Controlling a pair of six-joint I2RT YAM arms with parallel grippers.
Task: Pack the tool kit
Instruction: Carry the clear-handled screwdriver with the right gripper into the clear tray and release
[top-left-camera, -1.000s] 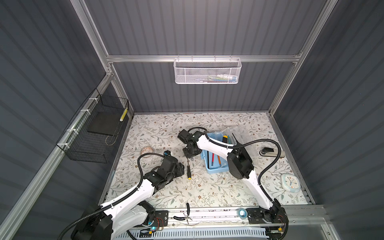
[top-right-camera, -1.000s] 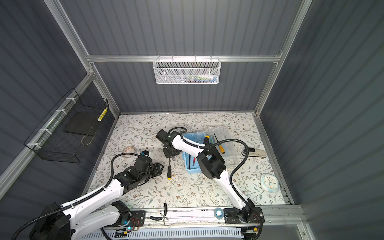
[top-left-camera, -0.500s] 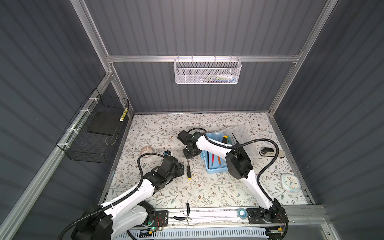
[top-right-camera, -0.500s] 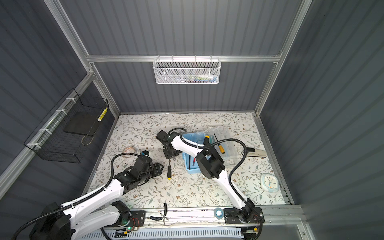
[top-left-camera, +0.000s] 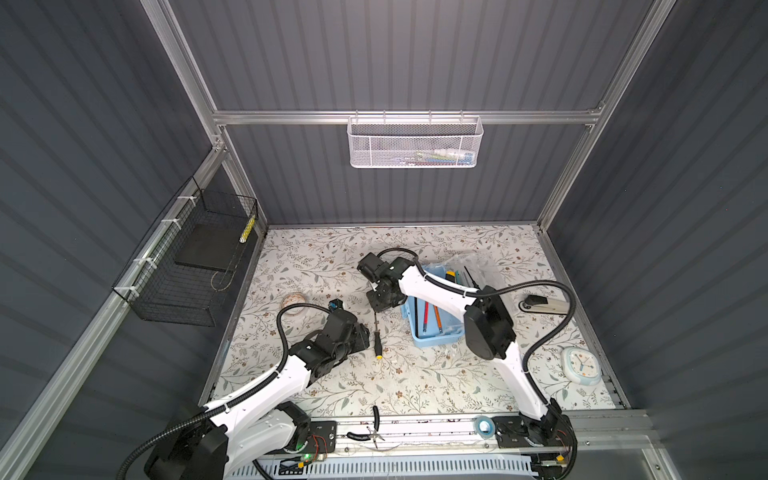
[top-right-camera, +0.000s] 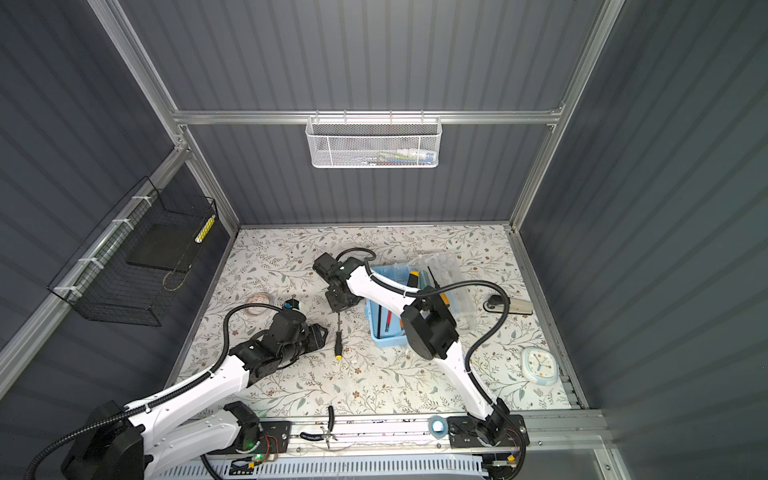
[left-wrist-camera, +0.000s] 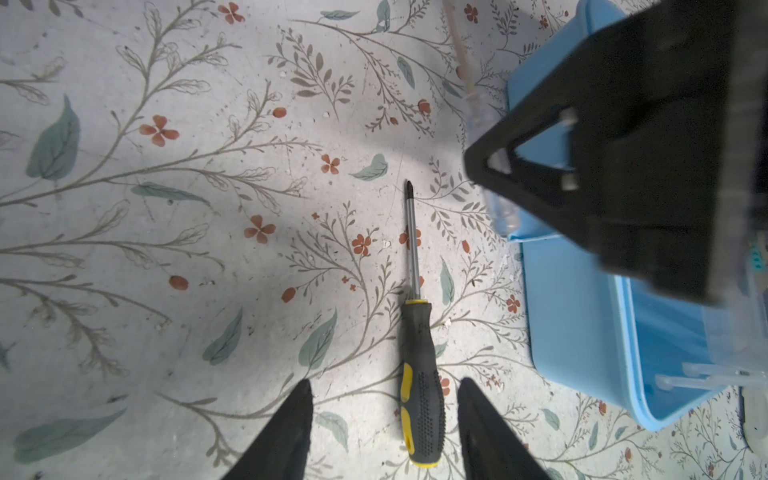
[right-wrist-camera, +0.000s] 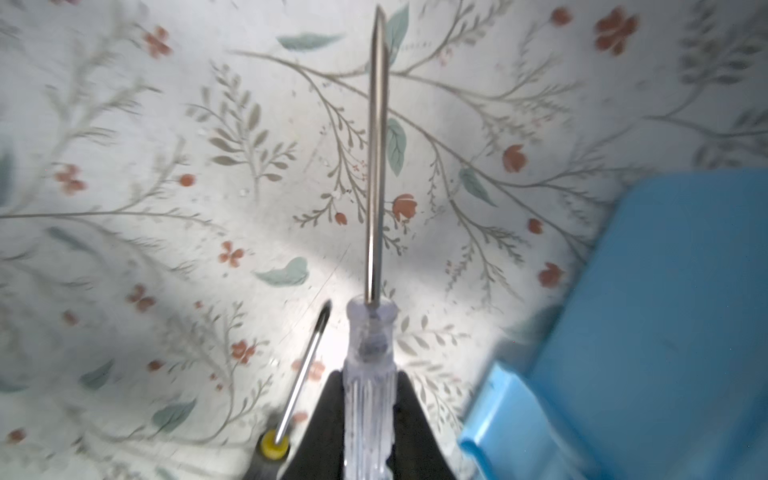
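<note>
Right gripper (right-wrist-camera: 368, 384) has tightened its fingers onto the clear-handled screwdriver (right-wrist-camera: 370, 332), just left of the open blue case (top-left-camera: 436, 338) at mid-table. Beside it lies a black-yellow screwdriver (top-left-camera: 377, 340), its handle just beyond the half-spread, empty fingers of the left gripper (left-wrist-camera: 384, 386). A stapler (top-left-camera: 544, 305) and a clock (top-left-camera: 581, 365) sit farther right.
</note>
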